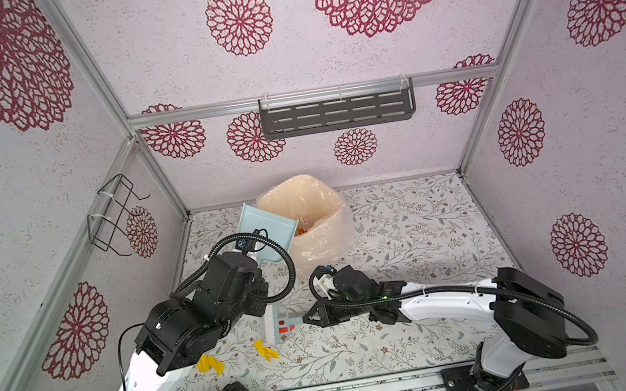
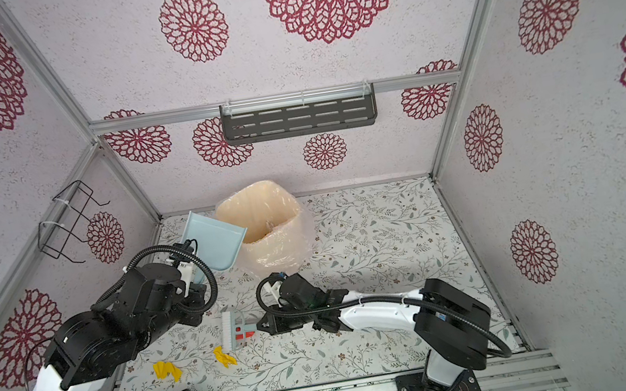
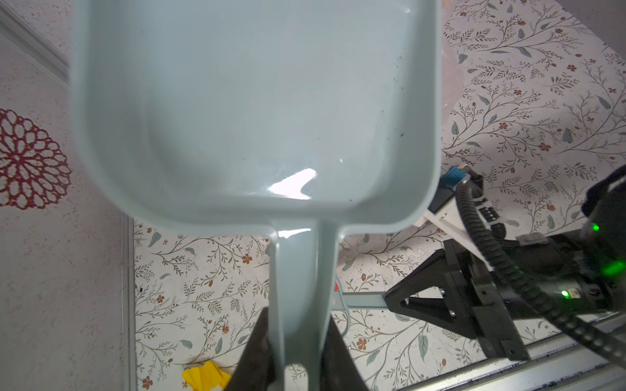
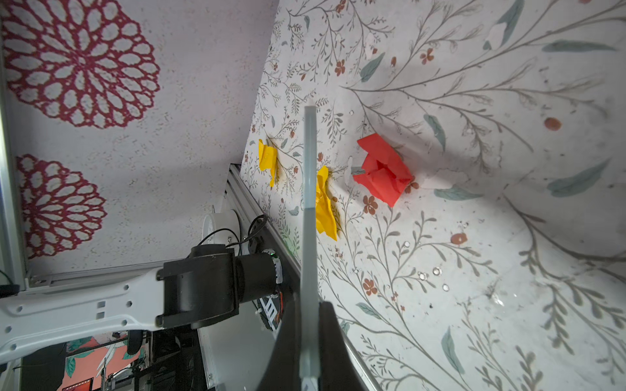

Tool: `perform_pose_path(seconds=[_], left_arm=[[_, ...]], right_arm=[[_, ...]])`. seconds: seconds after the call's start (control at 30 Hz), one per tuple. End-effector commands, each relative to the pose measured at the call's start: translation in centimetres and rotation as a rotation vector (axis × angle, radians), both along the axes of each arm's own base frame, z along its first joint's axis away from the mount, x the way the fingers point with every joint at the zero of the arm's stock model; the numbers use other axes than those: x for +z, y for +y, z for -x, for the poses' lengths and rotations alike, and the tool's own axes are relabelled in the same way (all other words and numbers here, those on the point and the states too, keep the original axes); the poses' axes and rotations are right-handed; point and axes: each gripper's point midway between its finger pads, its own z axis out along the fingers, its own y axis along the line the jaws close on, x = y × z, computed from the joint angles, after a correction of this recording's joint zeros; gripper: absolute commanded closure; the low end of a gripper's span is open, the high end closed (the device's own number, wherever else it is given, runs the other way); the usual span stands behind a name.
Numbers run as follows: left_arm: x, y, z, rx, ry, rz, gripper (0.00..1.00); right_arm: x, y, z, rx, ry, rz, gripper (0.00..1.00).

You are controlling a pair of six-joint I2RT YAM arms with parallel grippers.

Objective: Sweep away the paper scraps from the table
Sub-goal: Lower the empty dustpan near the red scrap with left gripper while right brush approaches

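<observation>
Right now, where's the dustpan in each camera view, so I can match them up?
Both top views: dustpan lifted left of centre, beside the bin.
Left wrist: seen close up, it fills most of the picture, handle towards the camera.
Right wrist: not in it.
Shared landmark: the brush, whose pale handle also shows in both wrist views.

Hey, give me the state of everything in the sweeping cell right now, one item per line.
Bin: upright, open, bag-lined.
Dustpan: lifted at the bin's rim, empty.
Left tool: shut on the dustpan's handle.
Brush: held low over the table.
Right tool: shut on the brush's handle.
Paper scraps: two yellow, one red, loose on the table.
</observation>
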Motion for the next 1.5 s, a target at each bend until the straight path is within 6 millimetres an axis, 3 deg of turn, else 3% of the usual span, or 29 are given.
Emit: perform_pose_path(seconds=[0.0,0.27,0.47,0.77,1.03,1.13,1.2,1.47], left_arm=[[-0.3,-0.1,0.5,-0.004,0.017,0.018,1.00],[-0.8,0.0,0.8,-0.001,0.034,0.026,1.00],[-1.0,-0.2,0.8,-0.001,0.040,0.034,1.00],[-1.4,-0.4,0.9,-0.004,0.052,0.044,1.00],[-2.2,-0.9,1.0,-0.012,0.082,0.052,1.00],[-2.3,-1.1,1.0,-0.017,0.090,0.059,1.00],[-2.5,-1.3,1.1,-0.022,0.102,0.064,1.00],[-3.6,-3.0,2.0,-0.060,0.177,0.104,1.00]], right_arm=[[1.8,1.9,-0.9,-0.015,-0.020,-0.058,1.00],[-1.0,3.4,-2.3,-0.046,0.044,-0.008,1.00],[-2.6,1.2,-3.3,-0.118,0.105,0.008,1.00],[-4.4,-5.6,-2.0,-0.191,0.161,0.083,1.00],[-6.0,-14.2,-0.3,-0.276,0.180,0.230,1.00],[-5.4,-17.3,-0.4,-0.317,0.162,0.277,1.00],[-4.4,-18.3,-0.7,-0.338,0.150,0.269,1.00],[-0.1,-15.2,-1.6,-0.233,0.098,0.165,1.00]])
